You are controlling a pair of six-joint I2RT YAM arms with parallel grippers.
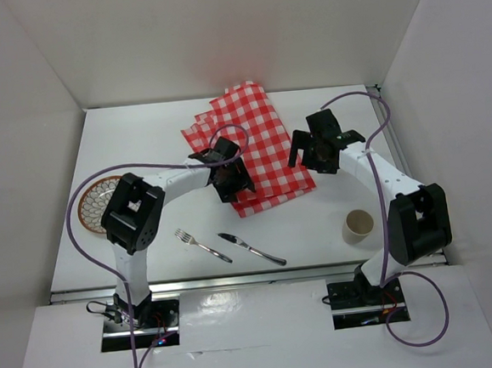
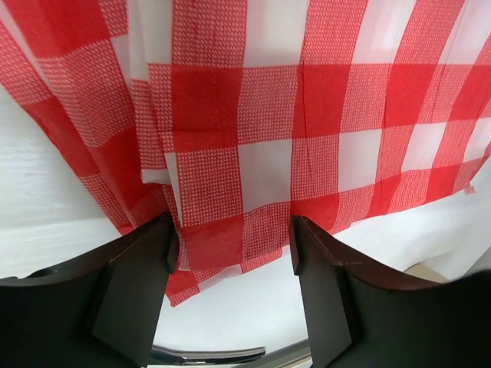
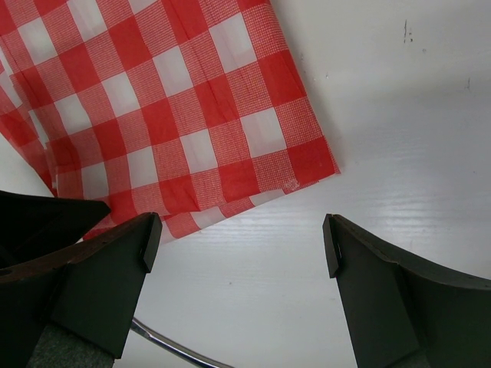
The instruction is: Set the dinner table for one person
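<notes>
1. The large, flat, white matte desk point(image 1: 140, 133) with a silver metal rail on its near edge fills the floor of the white-walled booth, and both arms reach out over it from that near edge
2. A rumpled red-and-white checked cloth point(image 1: 255, 136) lies on the far middle of the desk, folded over on itself along its left side
3. The left hand point(image 2: 230, 245) hangs low over the near edge of the cloth, its two dark fingers spread apart with that edge showing between them; I cannot tell whether they touch the fabric, and nothing is pinched
4. The right hand point(image 3: 242, 238) is spread wide and grips nothing, poised above bare desk just beside the cloth's near right corner
5. A round plate with a brown patterned rim point(image 1: 90, 205) sits at the left side of the desk, partly hidden behind the left arm
6. A silver metal fork point(image 1: 201, 245) and a silver metal knife point(image 1: 251, 248) lie side by side but apart on the near middle of the desk, both slanted
7. A small tan paper cup point(image 1: 359, 224) stands upright at the near right, close to the right arm and well apart from the cloth
</notes>
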